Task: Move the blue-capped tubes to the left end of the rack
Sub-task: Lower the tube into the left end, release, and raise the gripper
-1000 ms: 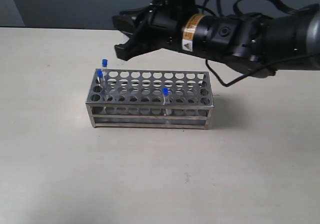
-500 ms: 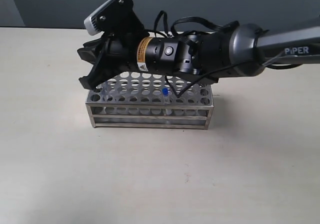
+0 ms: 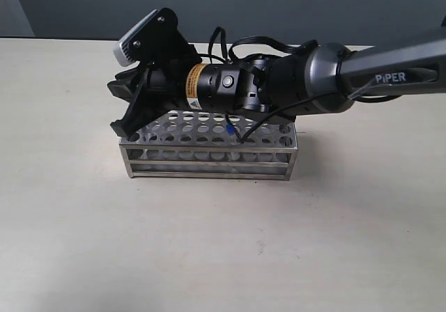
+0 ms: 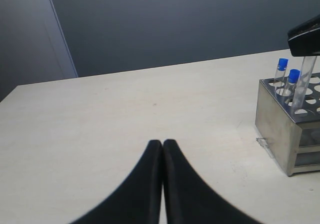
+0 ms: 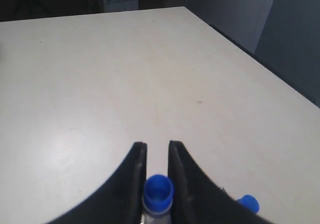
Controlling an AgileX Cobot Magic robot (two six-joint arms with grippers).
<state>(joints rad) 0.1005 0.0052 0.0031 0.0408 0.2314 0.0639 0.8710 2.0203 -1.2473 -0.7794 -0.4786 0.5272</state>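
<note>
Our left tool [image 4: 162, 144] hangs over bare worktop [image 4: 90, 124], its fingers pressed together with nothing between them, well apart from the rack [image 4: 274, 118]. At the rack's left end, our right tool [image 5: 157, 145] grips the cap of a blue-capped tube [image 5: 158, 190], which leans with its foot in an end hole, just beside two blue-capped tubes [image 4: 282, 64] standing there. A fourth tube [image 3: 229, 127] stands near the rack's middle.

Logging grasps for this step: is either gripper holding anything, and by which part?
The right gripper clamps a slim clear plastic tube at its bright blue cap; the left gripper is shut on nothing.
</note>
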